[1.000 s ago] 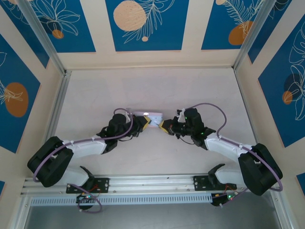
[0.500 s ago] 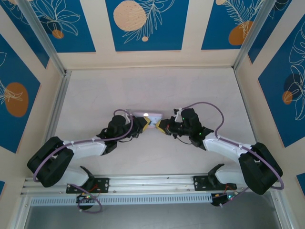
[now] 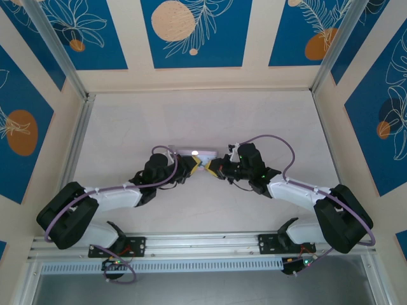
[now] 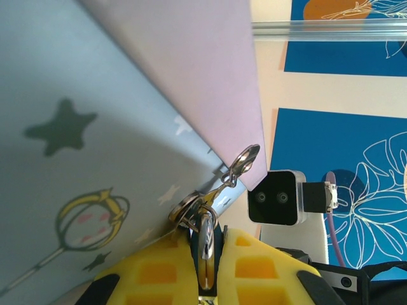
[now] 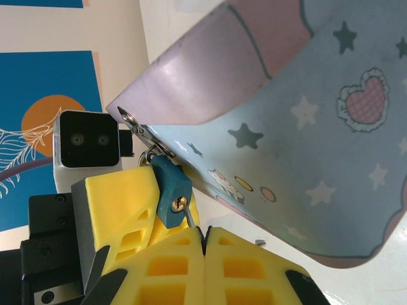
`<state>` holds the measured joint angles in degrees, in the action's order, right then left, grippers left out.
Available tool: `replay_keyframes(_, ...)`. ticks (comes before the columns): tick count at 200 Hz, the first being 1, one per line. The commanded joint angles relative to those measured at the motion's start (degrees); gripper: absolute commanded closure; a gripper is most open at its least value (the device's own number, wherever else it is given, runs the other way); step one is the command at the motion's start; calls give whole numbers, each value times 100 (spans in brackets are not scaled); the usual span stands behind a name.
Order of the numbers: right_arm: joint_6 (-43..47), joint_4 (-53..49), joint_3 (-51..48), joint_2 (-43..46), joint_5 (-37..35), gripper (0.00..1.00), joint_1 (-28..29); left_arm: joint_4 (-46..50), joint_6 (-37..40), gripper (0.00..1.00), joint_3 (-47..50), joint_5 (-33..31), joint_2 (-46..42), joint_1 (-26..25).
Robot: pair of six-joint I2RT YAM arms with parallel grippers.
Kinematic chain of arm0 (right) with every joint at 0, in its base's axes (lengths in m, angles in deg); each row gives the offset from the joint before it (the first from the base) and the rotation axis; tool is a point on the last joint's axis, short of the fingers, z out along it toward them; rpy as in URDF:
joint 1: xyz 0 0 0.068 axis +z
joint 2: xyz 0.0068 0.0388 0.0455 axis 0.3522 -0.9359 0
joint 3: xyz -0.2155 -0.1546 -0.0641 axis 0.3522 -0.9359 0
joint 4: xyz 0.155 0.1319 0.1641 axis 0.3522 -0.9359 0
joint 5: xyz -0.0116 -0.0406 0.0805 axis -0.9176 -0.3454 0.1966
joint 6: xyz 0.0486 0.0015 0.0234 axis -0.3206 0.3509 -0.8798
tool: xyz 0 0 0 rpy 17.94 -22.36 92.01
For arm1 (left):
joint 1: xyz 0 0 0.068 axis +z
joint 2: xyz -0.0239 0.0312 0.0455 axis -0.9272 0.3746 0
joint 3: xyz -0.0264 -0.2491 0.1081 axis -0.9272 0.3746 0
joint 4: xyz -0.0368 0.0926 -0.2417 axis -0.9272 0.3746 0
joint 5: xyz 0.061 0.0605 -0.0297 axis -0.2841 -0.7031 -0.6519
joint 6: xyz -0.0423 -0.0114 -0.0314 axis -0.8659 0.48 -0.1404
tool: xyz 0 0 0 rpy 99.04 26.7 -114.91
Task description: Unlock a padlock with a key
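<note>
No words, numbers, brand names or labels can be read anywhere — the pale blue tin (image 5: 318,146) carries only printed pictures of dark stars, a frilled pink heart and a yellow ring, and the blue wall panels (image 3: 194,32) only white leaf outlines and orange discs.

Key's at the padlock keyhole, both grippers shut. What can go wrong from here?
1. The right gripper pinches the thin key close to the padlock; twisting could slip or bend it.
2. The padlock hangs on the hasp of the tin, apparently held by the left gripper; a slip there could swing it off the key.
</note>
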<state>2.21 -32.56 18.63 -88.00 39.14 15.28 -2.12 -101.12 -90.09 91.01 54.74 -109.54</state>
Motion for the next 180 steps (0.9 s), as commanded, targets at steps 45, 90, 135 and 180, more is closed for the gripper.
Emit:
replay_keyframes(45, -27, 110, 272, -57, -89, 100, 16, -218, 30, 100, 2, -34, 49, -64)
replay_keyframes(90, 5, 42, 322, -27, -84, 100, -30, -200, 44, 100, -4, -24, 46, -62)
replay_keyframes(135, 13, 59, 378, -42, -73, 100, -26, -165, 73, 100, -54, -8, 65, -73)
replay_keyframes(180, 43, 429, 239, -150, -82, 100, -39, -321, -26, 100, -92, 8, 108, -110)
